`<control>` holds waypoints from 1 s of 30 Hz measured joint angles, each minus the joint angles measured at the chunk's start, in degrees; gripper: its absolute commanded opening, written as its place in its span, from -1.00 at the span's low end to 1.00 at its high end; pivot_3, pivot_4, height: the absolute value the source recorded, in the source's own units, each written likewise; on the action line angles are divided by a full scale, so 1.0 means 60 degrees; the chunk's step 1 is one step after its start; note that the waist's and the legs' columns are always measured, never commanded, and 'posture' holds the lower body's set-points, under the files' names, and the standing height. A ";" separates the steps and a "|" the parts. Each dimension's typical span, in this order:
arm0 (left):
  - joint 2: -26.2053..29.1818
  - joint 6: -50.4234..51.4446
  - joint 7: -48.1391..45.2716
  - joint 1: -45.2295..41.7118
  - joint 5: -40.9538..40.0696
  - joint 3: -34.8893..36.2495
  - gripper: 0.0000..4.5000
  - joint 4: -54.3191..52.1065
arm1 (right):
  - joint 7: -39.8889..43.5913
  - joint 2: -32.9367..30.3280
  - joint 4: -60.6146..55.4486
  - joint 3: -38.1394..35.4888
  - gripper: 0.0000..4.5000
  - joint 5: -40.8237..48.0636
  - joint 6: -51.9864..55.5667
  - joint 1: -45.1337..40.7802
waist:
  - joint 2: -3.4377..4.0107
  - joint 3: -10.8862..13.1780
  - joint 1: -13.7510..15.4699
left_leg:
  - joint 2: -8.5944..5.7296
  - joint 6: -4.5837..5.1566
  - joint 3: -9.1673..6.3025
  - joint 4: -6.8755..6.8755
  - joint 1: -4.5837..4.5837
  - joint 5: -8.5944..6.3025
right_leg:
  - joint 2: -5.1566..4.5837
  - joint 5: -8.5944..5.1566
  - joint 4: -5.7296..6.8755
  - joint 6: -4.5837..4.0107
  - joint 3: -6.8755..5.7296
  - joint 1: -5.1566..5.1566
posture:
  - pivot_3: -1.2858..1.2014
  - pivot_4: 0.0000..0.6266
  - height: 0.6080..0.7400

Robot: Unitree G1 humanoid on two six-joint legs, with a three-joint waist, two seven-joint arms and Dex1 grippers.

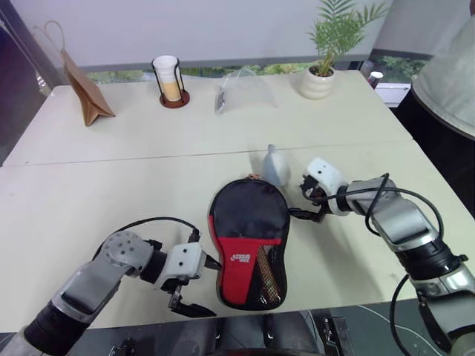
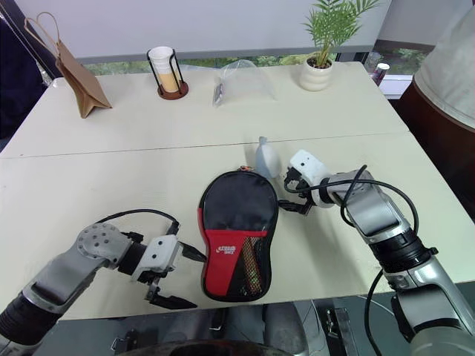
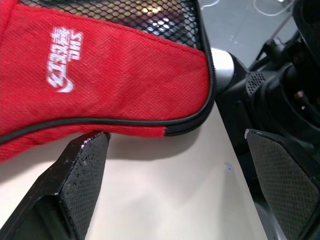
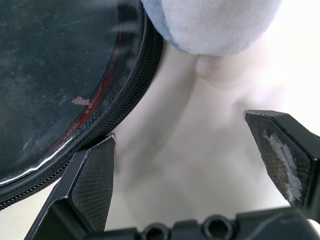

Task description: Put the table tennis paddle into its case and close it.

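pale cream tabletop [image 1: 111,185] carries the paddle-shaped black fabric case with its red lettered panel and mesh pocket [image 1: 247,241] lying flat near the front edge, and the table tennis paddle's wooden handle [image 1: 269,273] shows through the mesh, so the paddle looks to be already inside. the right wrist view shows the zip edge [image 4: 142,75] beside a glossy dark face, and whether it is fully zipped i cannot tell. the left gripper [image 1: 194,285] and right gripper [image 1: 313,202] flank the case, jaws spread and empty.
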 measured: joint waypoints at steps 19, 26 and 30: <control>0.1939 0.0217 -0.0296 0.0445 -0.1011 0.1276 0.98 -0.0149 | 0.0573 0.0167 0.0627 0.0394 1.00 -0.0945 -0.1288 -0.0387 | 0.0021 0.0012 0.0161 | -0.0008 -0.0024 0.0005 -0.0028 0.0054 -0.0014 | -0.0003 -0.0020 -0.0006 -0.0030 0.0009 0.0002 | 0.03 -0.52 1.00; 0.0997 0.1619 -0.0309 -0.2307 -0.2953 0.2239 0.98 0.1133 | 0.0801 -0.0562 0.0268 -0.0349 1.00 -0.0740 -0.0984 0.0208 | 0.0029 0.0029 0.0457 | -0.0025 -0.0024 0.0008 0.0000 0.0053 -0.0015 | -0.0009 -0.0019 -0.0014 -0.0015 0.0007 0.0025 | 0.03 -0.52 1.00; -0.0520 0.1529 0.0178 -0.3835 -0.2630 0.1563 0.98 0.2139 | 0.0789 -0.0585 0.0365 -0.0836 1.00 -0.0520 -0.0592 -0.0142 | 0.0029 0.0044 0.0471 | -0.0020 -0.0004 0.0024 -0.0008 0.0048 0.0003 | -0.0006 0.0001 0.0002 0.0015 0.0018 0.0040 | 0.03 -0.52 1.00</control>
